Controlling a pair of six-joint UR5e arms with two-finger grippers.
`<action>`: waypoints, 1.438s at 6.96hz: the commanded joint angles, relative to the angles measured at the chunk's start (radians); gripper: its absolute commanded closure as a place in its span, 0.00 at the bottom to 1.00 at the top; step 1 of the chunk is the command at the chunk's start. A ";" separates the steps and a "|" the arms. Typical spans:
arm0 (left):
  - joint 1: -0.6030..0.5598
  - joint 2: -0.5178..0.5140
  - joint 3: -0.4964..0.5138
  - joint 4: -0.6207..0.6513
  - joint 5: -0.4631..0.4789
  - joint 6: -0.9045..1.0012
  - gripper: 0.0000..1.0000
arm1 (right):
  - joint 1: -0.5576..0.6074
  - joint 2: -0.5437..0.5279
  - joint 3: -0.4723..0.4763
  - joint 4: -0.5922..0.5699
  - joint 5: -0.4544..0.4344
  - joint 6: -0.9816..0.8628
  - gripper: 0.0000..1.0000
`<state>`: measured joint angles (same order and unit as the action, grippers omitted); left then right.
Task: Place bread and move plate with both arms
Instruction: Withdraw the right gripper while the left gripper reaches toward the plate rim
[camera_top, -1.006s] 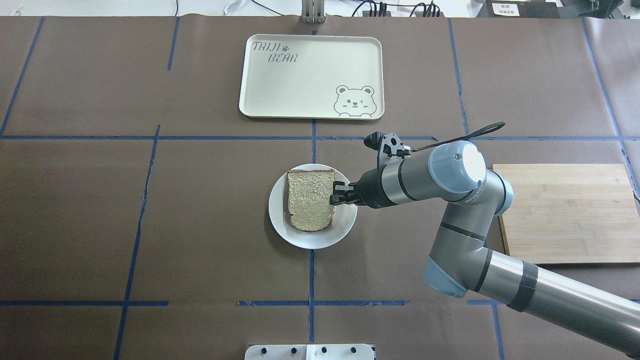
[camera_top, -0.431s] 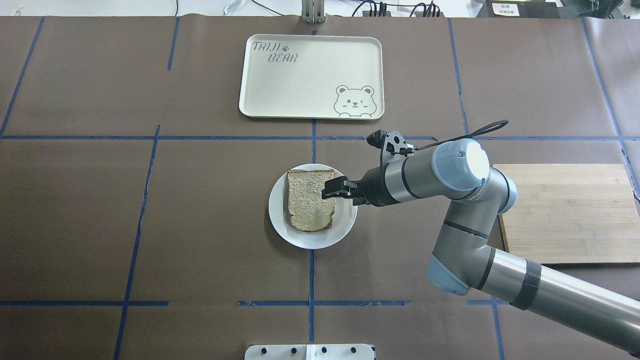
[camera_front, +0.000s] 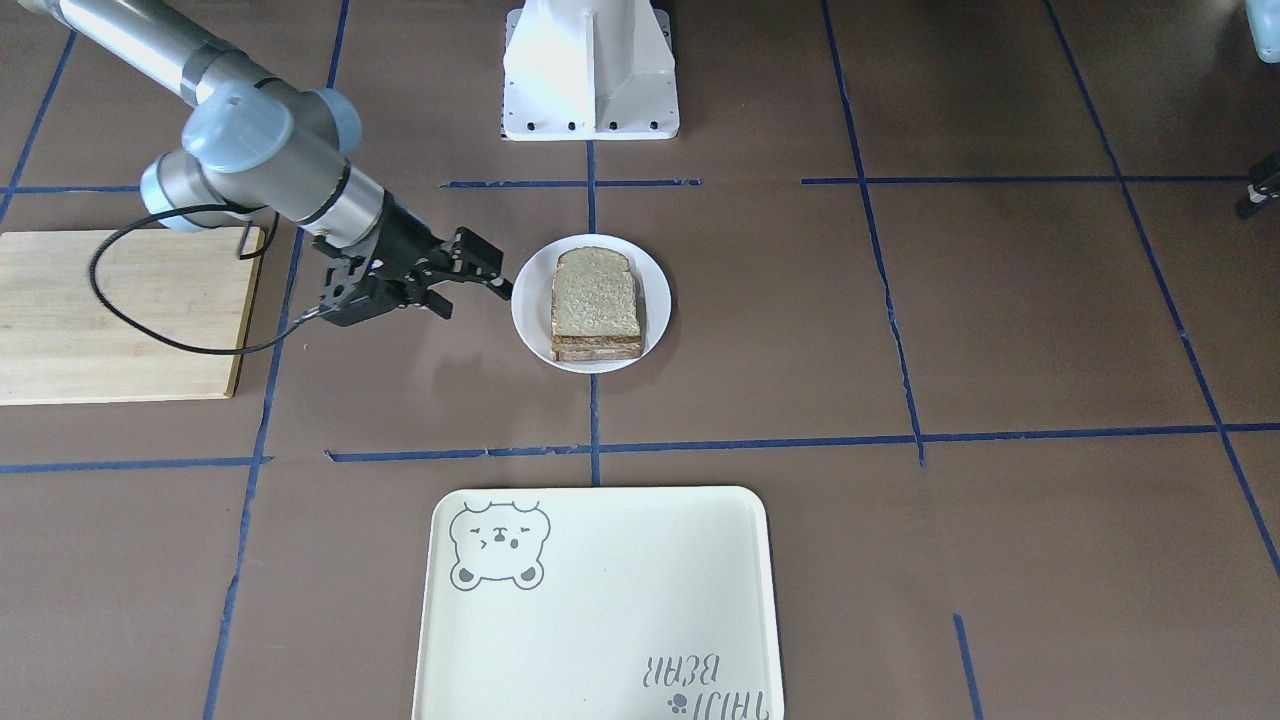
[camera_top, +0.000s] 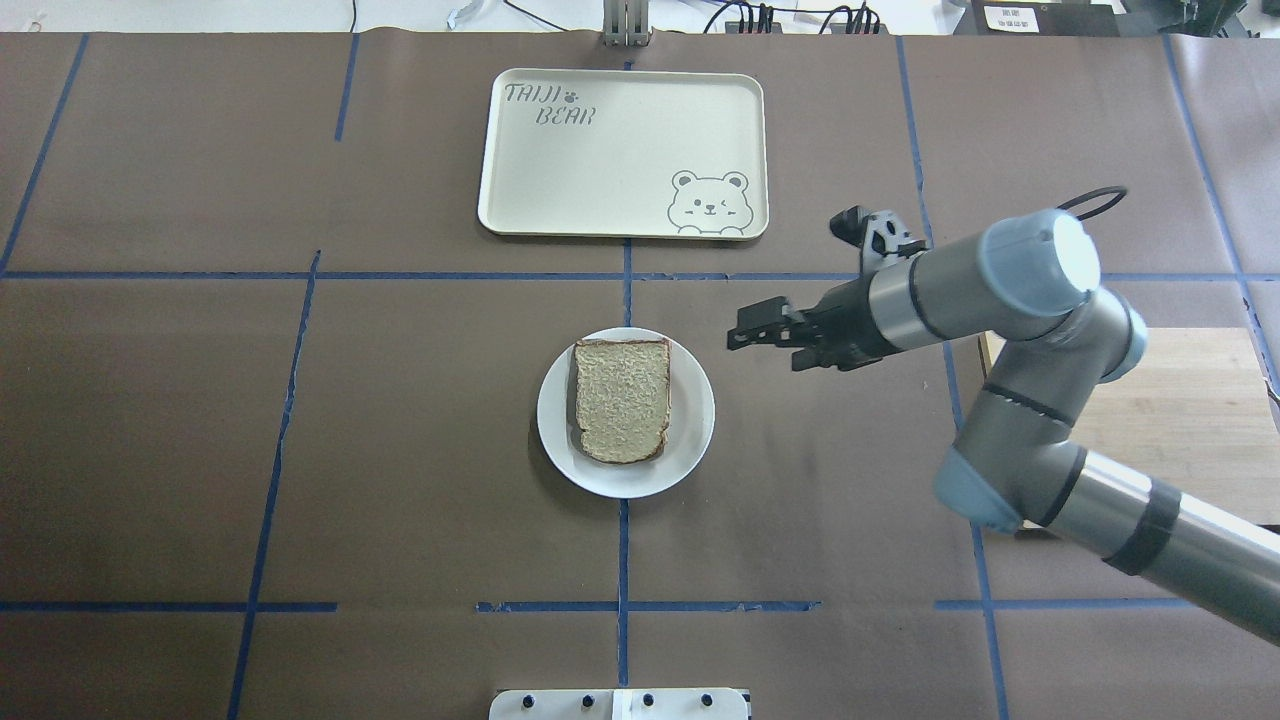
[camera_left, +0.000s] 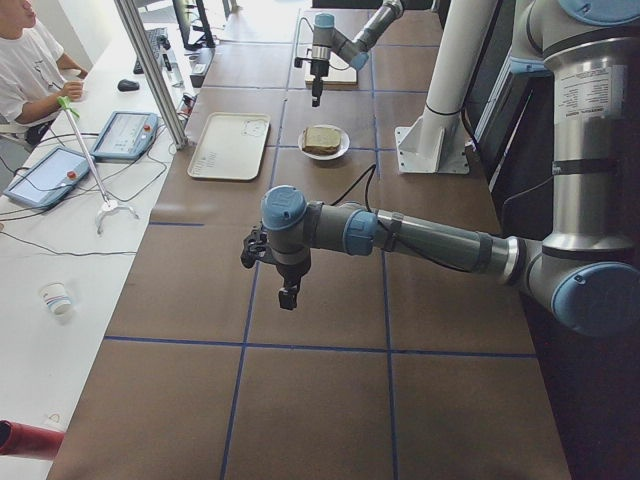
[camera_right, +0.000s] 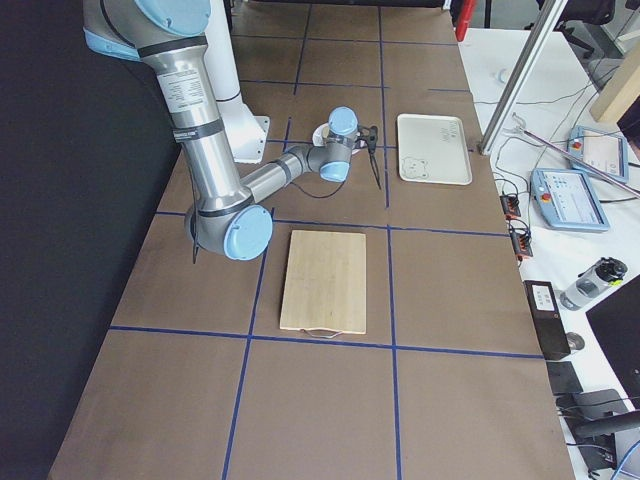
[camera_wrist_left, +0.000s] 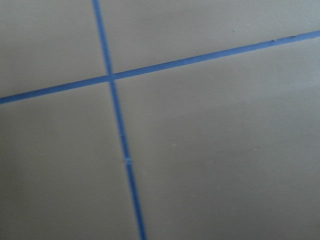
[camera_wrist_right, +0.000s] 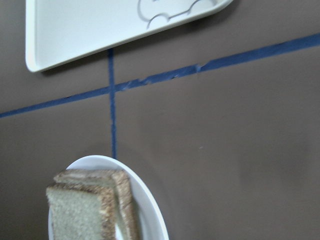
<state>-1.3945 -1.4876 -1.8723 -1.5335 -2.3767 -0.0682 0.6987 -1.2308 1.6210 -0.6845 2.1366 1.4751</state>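
Bread (camera_top: 621, 400) lies on the plate (camera_top: 693, 425) just ahead of the right gripper (camera_top: 742, 335), whose jaws stand apart and empty, so placing looks done. Whether the left gripper (camera_left: 288, 297), far off, is spread or clenched I cannot tell.

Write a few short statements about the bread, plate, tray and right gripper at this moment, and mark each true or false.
1. The bread lies on the plate. True.
2. The right gripper is shut on the bread. False: it is open, empty and off to the plate's side.
3. The plate sits in the tray. False: it sits on the table, apart from the tray.
4. A wooden board lies on the robot's right. True.
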 joint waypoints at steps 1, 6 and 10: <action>0.116 -0.036 -0.008 -0.129 -0.077 -0.273 0.00 | 0.146 -0.091 0.016 -0.010 0.127 -0.004 0.00; 0.488 -0.265 0.053 -0.727 -0.019 -1.411 0.01 | 0.378 -0.353 0.054 -0.010 0.238 -0.316 0.00; 0.843 -0.336 0.117 -1.096 0.515 -1.732 0.14 | 0.516 -0.441 0.053 -0.207 0.240 -0.763 0.00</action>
<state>-0.6166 -1.8183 -1.7874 -2.5027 -1.9768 -1.7384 1.1633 -1.6623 1.6721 -0.7908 2.3784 0.8908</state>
